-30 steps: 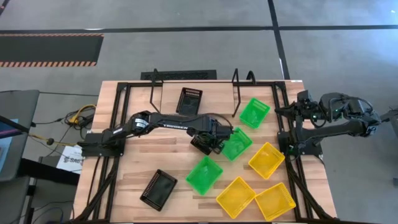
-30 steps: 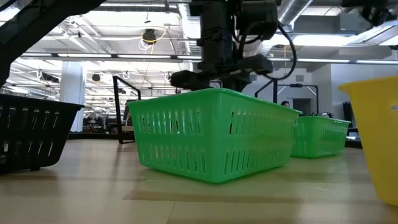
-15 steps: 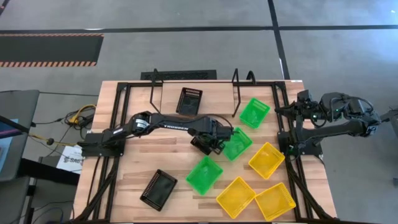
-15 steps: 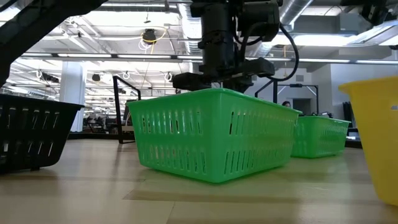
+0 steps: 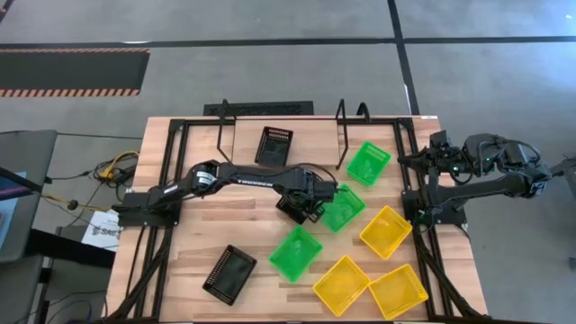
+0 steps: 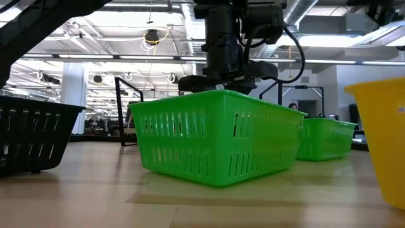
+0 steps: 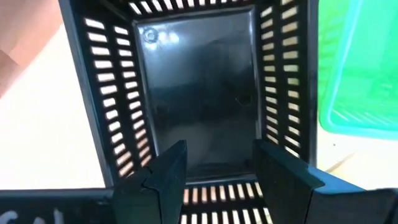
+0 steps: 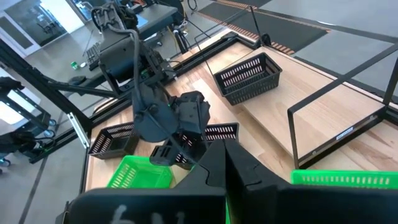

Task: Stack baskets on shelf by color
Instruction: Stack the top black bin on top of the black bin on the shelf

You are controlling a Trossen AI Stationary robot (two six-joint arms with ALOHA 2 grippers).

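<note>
Wooden tabletop [image 5: 193, 243] carries the shelf [image 5: 241, 144] along its far edge, one black basket [image 5: 274, 145] already on the plank. Left gripper [image 5: 298, 207] sits in front of the shelf, over a second black basket [image 7: 196, 93], fingers spread with one wall rising between them in the wrist view (contact can't be confirmed). To do this step well, it looks best to drop until the wall sits deep between the fingers, close square on it, lift straight up, then carry it over to nest on the shelved black one. Main obstruction: a green basket [image 5: 344, 208] just beside the target, on the side away from the arm's base, easy to snag. Another green basket [image 5: 295, 253] lies nearer the front, a third green [image 5: 369, 163] just outside the shelf's right upright [image 5: 343, 135]. Third black basket [image 5: 229, 273] is near the front edge, yellow baskets [image 5: 385, 231] front-right. Right gripper [image 8: 227, 163] waits pressed together at the right edge.
</note>
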